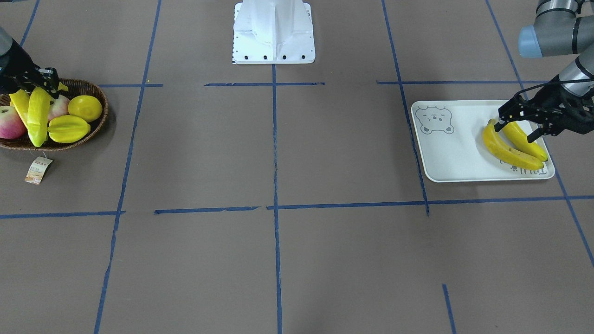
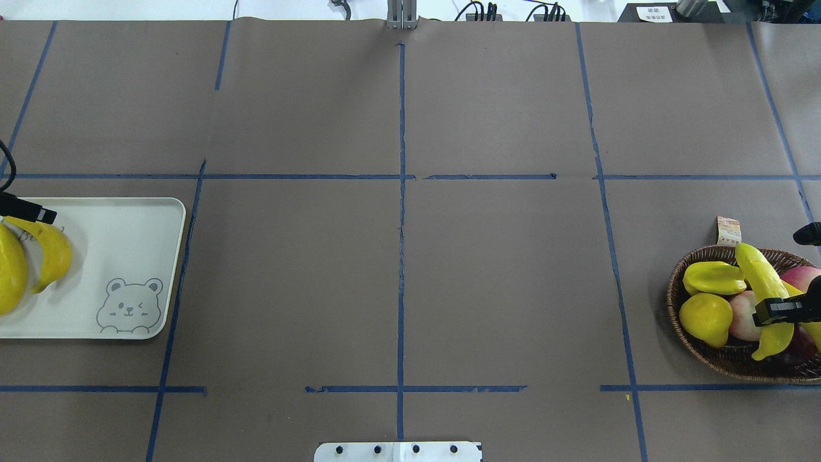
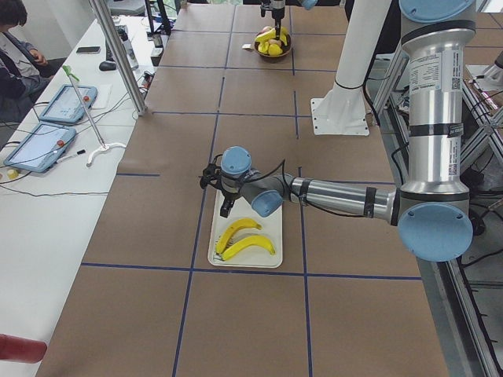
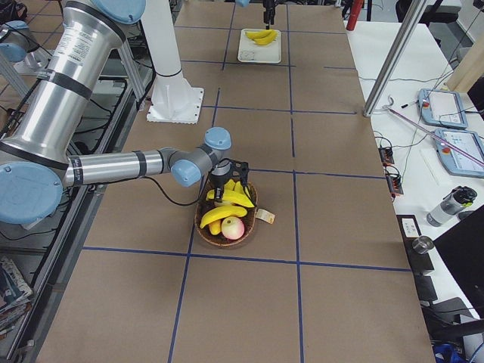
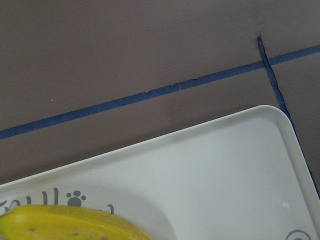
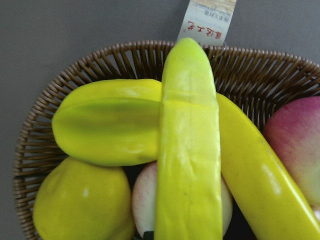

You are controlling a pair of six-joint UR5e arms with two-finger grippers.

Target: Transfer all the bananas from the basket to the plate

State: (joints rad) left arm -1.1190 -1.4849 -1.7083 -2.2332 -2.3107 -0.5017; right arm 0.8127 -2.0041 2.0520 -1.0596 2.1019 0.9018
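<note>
Two yellow bananas [image 1: 508,150] [image 1: 526,141] lie side by side on the pale plate [image 1: 450,157] with the bear drawing. My left gripper [image 1: 516,130] hovers well above their upper ends, open. The wicker basket [image 1: 100,120] holds two more bananas. My right gripper [image 1: 48,86] is closing on one banana [image 6: 187,150], which lies tilted across the starfruit. The other banana [image 6: 260,175] rests beside it, deeper in the basket [image 2: 680,282].
The basket also holds a ridged starfruit [image 1: 68,129], a lemon [image 1: 85,107] and pink apples [image 1: 10,123]. A paper tag [image 1: 38,170] hangs outside its rim. The white robot base [image 1: 274,32] stands at the table's middle edge. Blue tape lines cross the brown table.
</note>
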